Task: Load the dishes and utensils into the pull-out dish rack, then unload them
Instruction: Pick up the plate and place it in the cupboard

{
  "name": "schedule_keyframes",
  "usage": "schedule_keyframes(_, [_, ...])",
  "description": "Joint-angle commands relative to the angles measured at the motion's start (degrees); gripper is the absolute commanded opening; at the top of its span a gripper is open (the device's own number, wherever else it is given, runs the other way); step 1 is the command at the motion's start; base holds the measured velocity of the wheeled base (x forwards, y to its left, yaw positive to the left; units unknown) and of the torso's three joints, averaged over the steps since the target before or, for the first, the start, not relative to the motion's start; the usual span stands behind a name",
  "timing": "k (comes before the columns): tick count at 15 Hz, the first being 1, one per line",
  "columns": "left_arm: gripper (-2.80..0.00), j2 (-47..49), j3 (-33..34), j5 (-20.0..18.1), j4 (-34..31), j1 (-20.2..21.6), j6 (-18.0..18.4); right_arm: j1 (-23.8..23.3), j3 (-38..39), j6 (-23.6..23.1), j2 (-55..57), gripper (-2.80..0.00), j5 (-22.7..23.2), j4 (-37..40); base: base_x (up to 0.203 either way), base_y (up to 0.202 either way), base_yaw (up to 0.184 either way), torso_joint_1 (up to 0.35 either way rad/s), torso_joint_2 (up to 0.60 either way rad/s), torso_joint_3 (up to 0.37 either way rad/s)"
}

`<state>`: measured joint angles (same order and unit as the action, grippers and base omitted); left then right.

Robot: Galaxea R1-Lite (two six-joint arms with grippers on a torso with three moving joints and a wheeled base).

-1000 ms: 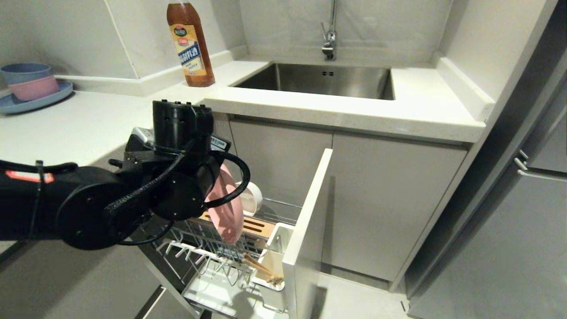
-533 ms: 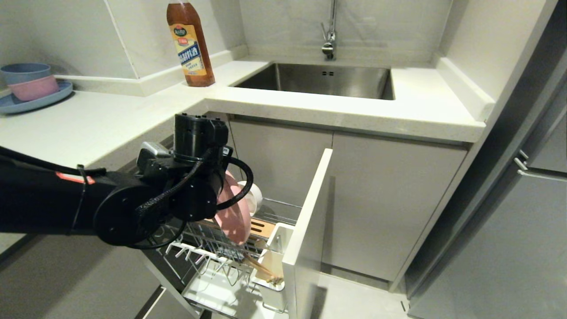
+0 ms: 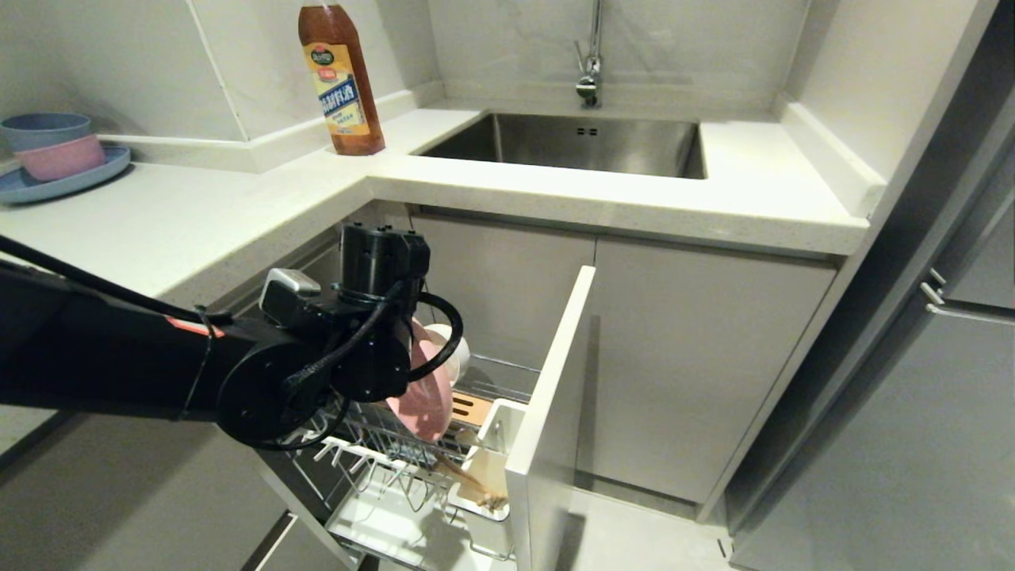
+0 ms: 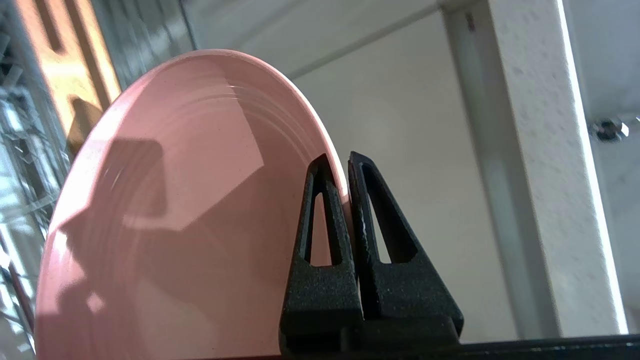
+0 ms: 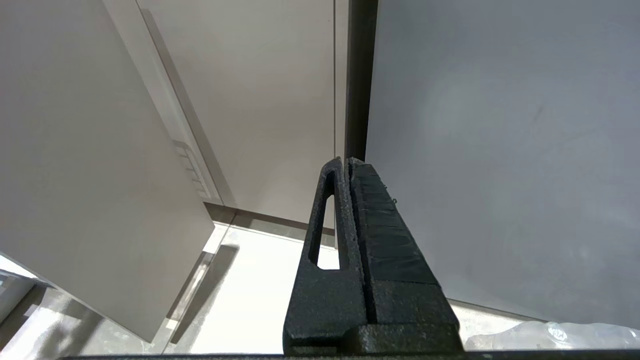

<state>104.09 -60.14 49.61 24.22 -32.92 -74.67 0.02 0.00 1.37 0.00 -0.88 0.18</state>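
My left gripper (image 4: 340, 157) is shut on the rim of the large pink plate (image 4: 190, 200), one finger on each face. In the head view the plate (image 3: 424, 400) stands on edge, low over the chrome wire prongs of the pull-out dish rack (image 3: 373, 460), with the black wrist covering its upper part. The cream bowl (image 3: 453, 357) sits in the rack just behind the plate. Chopsticks (image 3: 468, 478) lean in the white utensil cup (image 3: 498, 444), next to the wooden block (image 3: 471, 408). My right gripper (image 5: 346, 161) is shut and empty, outside the head view, facing cabinet doors and the floor.
The rack's tall white front panel (image 3: 547, 428) stands to the plate's right. The countertop edge (image 3: 476, 194) overhangs the drawer opening. A steel sink (image 3: 571, 143), a sauce bottle (image 3: 341, 79) and a blue plate with small bowls (image 3: 55, 159) are on the counter.
My left arm has carried the pink plate to the right and downward, closer to the rack's prongs and the bowl. The grip on the plate is unchanged.
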Motion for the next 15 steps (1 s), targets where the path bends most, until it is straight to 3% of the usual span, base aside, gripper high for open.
schedule_keyframes(1, [-2.8, 0.68, 0.02, 0.75, 0.2, 0.15, -0.65, 0.06, 0.09, 0.04, 0.0, -2.8, 0.0, -0.01, 0.0, 0.0, 0.0, 0.0, 0.0, 0.0])
schedule_keyframes(10, [-2.8, 2.51, 0.28, 1.6, 0.04, 1.46, -4.67, -0.02, 0.17, -0.02, 0.0, -2.8, 0.0, -0.01, 0.0, 0.0, 0.0, 0.0, 0.0, 0.0])
schedule_keyframes(15, [-2.8, 3.25, 0.28, 2.95, -0.4, 1.81, -4.74, 0.01, 0.12, 0.0, 0.0, -2.8, 0.0, -0.04, 0.0, 0.0, 0.0, 0.0, 0.0, 0.0])
